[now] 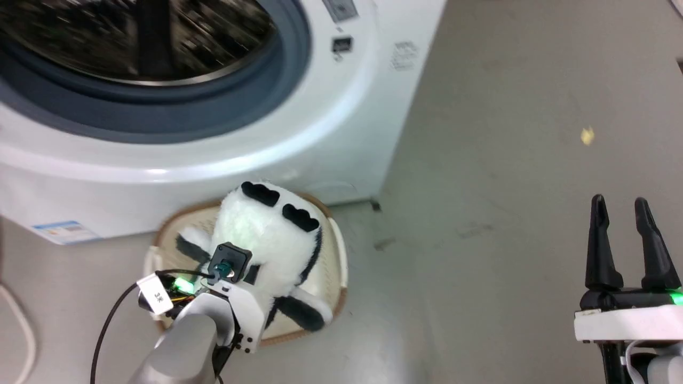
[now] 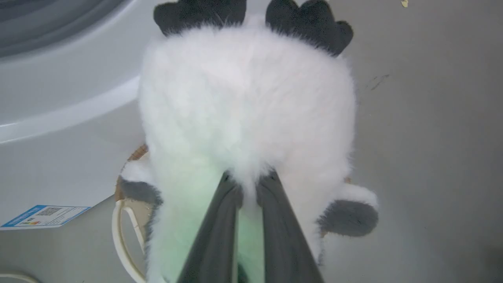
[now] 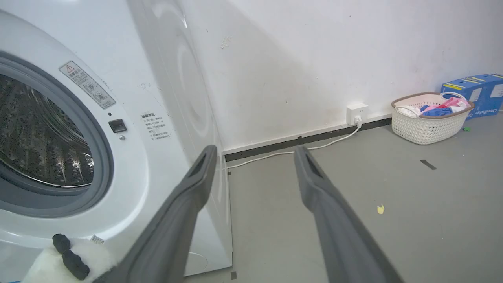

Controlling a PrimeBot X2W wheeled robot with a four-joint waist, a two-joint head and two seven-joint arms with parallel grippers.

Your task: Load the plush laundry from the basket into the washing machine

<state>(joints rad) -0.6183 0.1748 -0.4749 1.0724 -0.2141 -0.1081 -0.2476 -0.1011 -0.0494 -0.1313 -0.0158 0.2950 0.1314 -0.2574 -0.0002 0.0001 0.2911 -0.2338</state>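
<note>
The plush laundry (image 1: 267,234), a fluffy white toy with black ears and paws, is over the cream basket (image 1: 337,250) at the foot of the washing machine (image 1: 341,122). My left gripper (image 2: 248,184) is shut on the fur of the plush laundry (image 2: 243,110), its fingertips sunk into it. Whether the toy still touches the basket's bottom I cannot tell. The basket's white handle (image 2: 122,232) shows below the toy. The washer's grey-ringed port (image 1: 160,106) is uncovered, with the steel drum behind it. My right gripper (image 1: 619,202) hangs open over bare floor to the right, holding nothing.
Grey floor stretches right of the washer, with a yellow scrap (image 1: 587,136) on it. Against the far wall stand a second basket of coloured clothes (image 3: 430,118), blue boxes (image 3: 475,90) and a socket with a white cable (image 3: 357,114). Another white cable (image 1: 21,330) lies at the left.
</note>
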